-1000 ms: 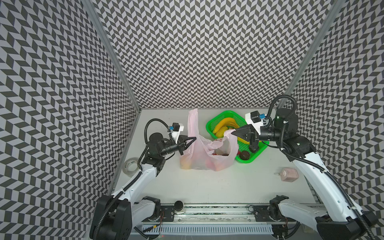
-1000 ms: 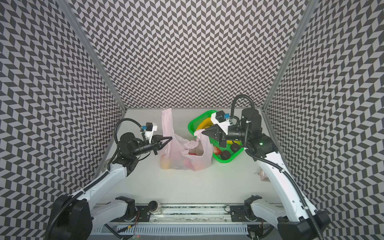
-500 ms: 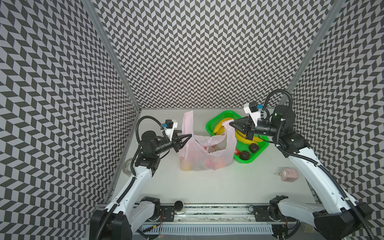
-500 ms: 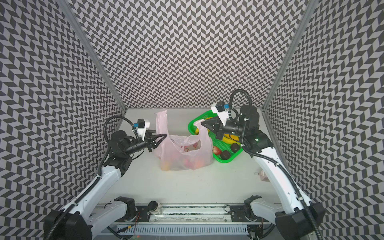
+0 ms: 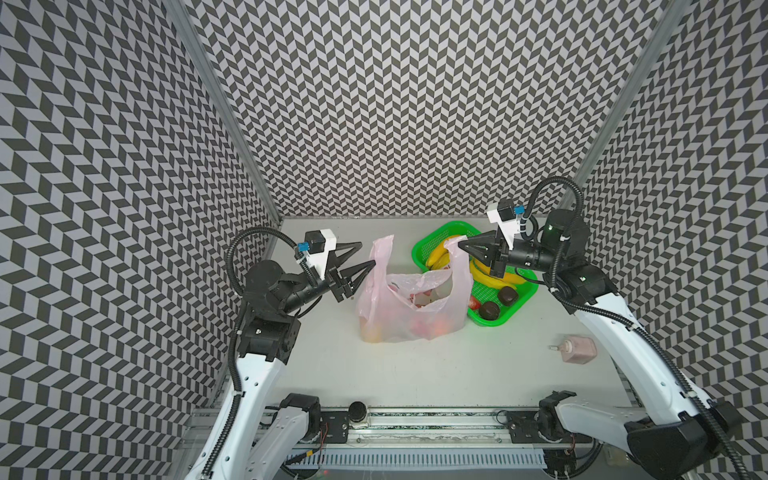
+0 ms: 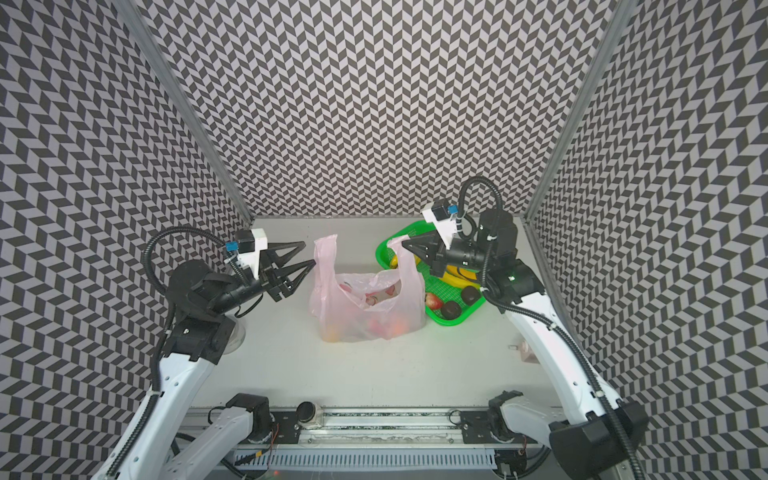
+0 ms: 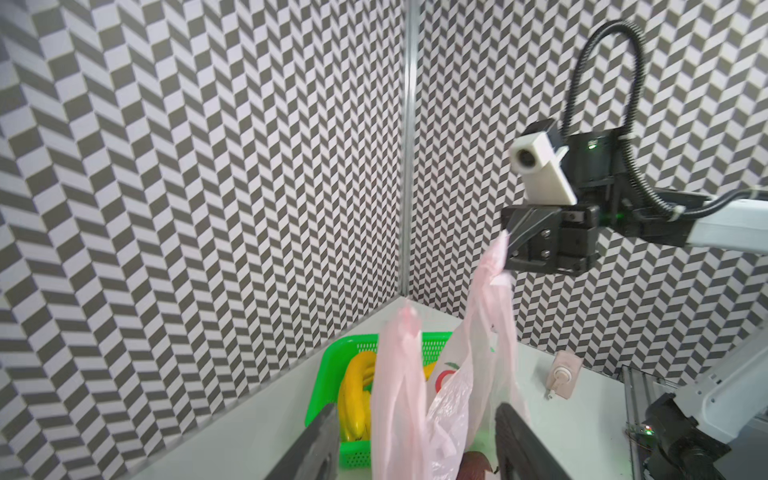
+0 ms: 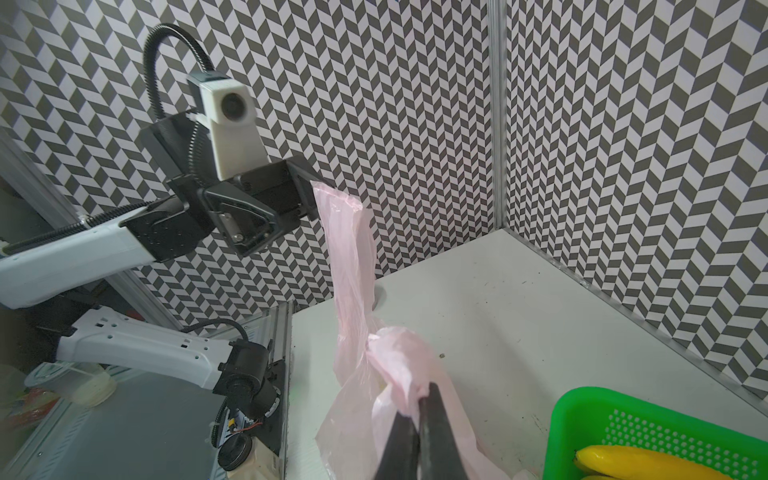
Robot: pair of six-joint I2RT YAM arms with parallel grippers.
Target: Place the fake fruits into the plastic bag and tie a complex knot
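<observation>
Since a second ago the left gripper (image 5: 366,254) has let go and drawn back; its jaws stand spread, with the plastic bag's (image 5: 409,320) near handle (image 5: 383,251) rising loose between them. The right gripper (image 5: 460,246), pressed together on the other handle (image 5: 457,274), has lifted it toward the green mesh basket (image 5: 500,322). Some fruits (image 5: 419,328) show through the bag on the table (image 5: 415,374), but bananas (image 5: 492,279), two dark balls (image 5: 507,294) and a red fruit (image 5: 473,302) remain in the basket. By my judgement, no knot is begun.

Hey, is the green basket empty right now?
No, yellow bananas and two dark balls lie in the green basket.
</observation>
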